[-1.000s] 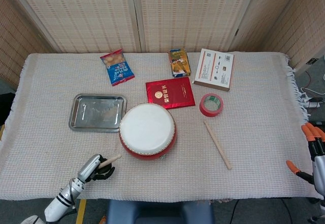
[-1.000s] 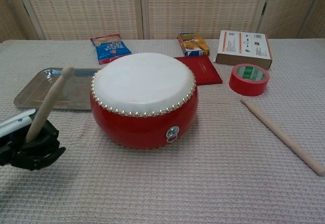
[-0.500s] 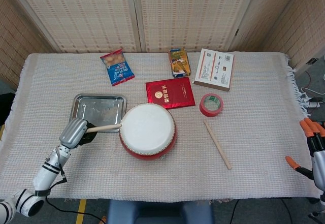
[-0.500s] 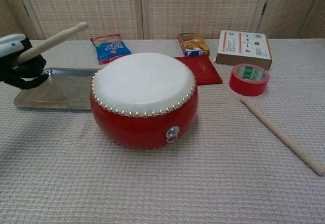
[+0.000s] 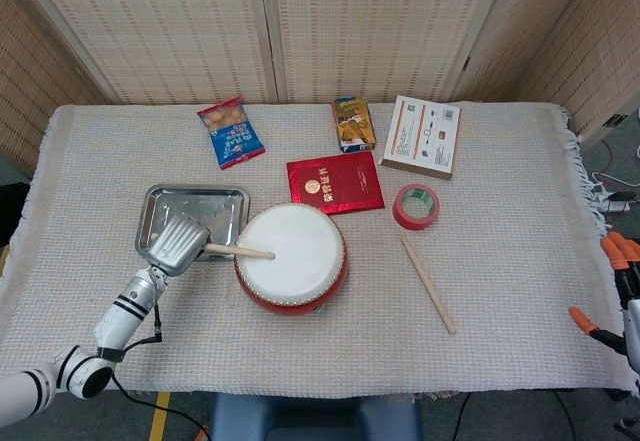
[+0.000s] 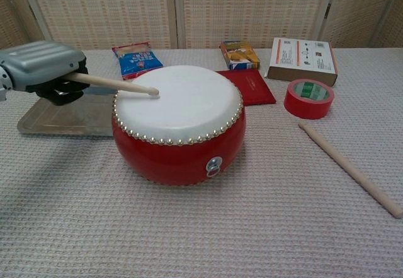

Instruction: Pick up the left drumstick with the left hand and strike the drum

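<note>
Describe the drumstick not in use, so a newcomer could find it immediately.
Start at the red drum mid-table. To its right, below the red tape roll, a bare wooden drumstick lies flat on the cloth, untouched; the other one is gripped by the left hand.

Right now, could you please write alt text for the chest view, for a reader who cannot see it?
The left hand holds a drumstick with its tip on the white head of a red drum at the table's centre. A second stick lies to the right, near a red tape roll; a metal tray sits behind the hand.
</note>
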Available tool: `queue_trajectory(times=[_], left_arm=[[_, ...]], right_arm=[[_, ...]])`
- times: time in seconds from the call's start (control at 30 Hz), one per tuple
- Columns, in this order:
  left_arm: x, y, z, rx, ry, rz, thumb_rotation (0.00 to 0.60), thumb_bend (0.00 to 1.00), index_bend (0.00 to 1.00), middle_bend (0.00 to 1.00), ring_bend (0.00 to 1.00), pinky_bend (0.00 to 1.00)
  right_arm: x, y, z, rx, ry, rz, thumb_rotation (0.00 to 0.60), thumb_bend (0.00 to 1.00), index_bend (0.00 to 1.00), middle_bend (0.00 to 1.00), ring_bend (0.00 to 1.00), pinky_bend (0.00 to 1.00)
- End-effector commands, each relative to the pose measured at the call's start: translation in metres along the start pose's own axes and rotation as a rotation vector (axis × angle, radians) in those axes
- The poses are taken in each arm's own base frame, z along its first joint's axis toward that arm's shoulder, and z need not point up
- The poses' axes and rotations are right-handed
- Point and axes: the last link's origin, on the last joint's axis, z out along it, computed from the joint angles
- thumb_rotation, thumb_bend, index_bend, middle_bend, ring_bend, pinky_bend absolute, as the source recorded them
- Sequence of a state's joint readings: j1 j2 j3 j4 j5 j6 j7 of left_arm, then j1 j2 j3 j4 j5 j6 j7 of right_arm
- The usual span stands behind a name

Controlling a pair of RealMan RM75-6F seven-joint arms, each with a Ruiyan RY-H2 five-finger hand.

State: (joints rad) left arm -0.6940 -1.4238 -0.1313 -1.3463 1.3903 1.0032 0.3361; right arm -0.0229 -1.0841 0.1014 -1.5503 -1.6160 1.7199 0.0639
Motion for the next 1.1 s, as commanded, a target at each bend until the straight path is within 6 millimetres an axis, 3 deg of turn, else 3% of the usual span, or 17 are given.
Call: queue_trajectory(times=[0.03,0.23,0.37,0.63,0.87,0.97,1.1], left_arm=[[0.001,0.009,0.001,-0.012,-0.013,0.034,0.6,0.61,1.0,1.0,1.0,1.0],[0.021,0.004,-0.003,0.05,0.053,-0.212,0.6,0.61,1.0,1.0,1.0,1.0],[0.017,0.003,0.001,0.039,0.026,-0.163,0.6,0.61,1.0,1.0,1.0,1.0],[-0.003,0.009,0.009,-0.019,-0.042,0.098,0.6,0.61,1.0,1.0,1.0,1.0],[0.026,0.003,0.012,0.05,0.034,-0.191,0.6,0.61,1.0,1.0,1.0,1.0],[0.032,-0.001,0.017,0.057,0.048,-0.198,0.6,0.61,1.0,1.0,1.0,1.0],[0.022,0.001,0.03,0.063,0.024,-0.128,0.6,0.61,1.0,1.0,1.0,1.0]], right_arm=[[-0.001,0.001,-0.002,-0.005,-0.002,0.009,0.6,0.12,0.07,0.05,0.0,0.0],[-0.004,0.005,-0.004,-0.015,-0.004,0.017,0.6,0.12,0.07,0.05,0.0,0.0],[-0.004,0.005,-0.004,-0.011,-0.002,0.017,0.6,0.12,0.07,0.05,0.0,0.0],[-0.005,0.006,-0.004,-0.018,-0.005,0.016,0.6,0.12,0.07,0.05,0.0,0.0],[-0.005,0.007,-0.006,-0.023,-0.004,0.017,0.6,0.12,0.07,0.05,0.0,0.0],[-0.005,0.007,-0.006,-0.022,-0.003,0.018,0.6,0.12,0.07,0.05,0.0,0.0],[-0.006,0.007,-0.006,-0.023,-0.006,0.018,0.6,0.12,0.07,0.05,0.0,0.0]])
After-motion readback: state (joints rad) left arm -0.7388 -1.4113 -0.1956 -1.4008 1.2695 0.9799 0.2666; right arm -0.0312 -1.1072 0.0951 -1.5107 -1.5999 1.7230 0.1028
